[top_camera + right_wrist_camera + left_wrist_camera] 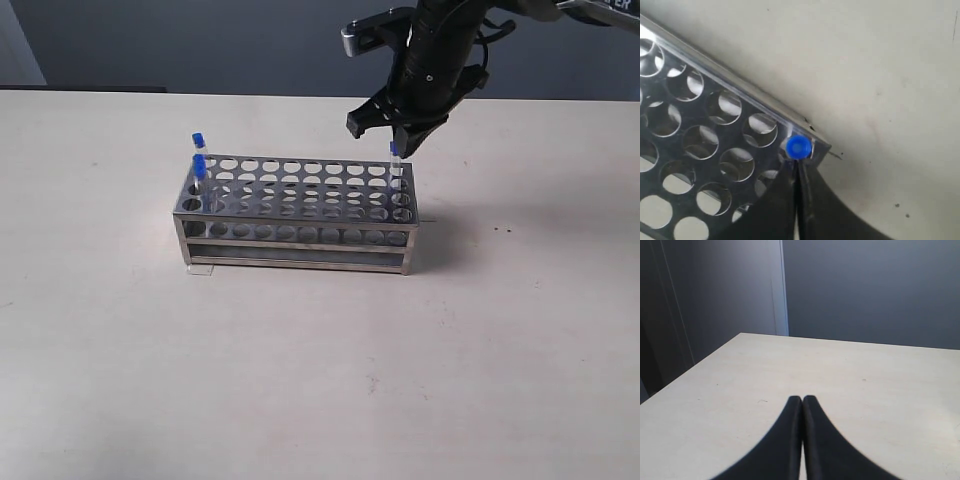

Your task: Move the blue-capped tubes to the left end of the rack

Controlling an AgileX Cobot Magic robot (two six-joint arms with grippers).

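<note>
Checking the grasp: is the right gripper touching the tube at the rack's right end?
Cannot tell. In the right wrist view the tube borders the tips of the right gripper, but depth is unclear.

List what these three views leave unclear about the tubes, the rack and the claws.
- Tube count, exterior view: three left-end tubes and one right-end tube show in the rack; any other is too small or hidden by metal.
- Grip, right wrist view: the right claw looks closed by the blue cap; its own fingers hide any contact with the glass.
- Left wrist view: the left claw, shut, faces only table; the rack is out of frame.
</note>
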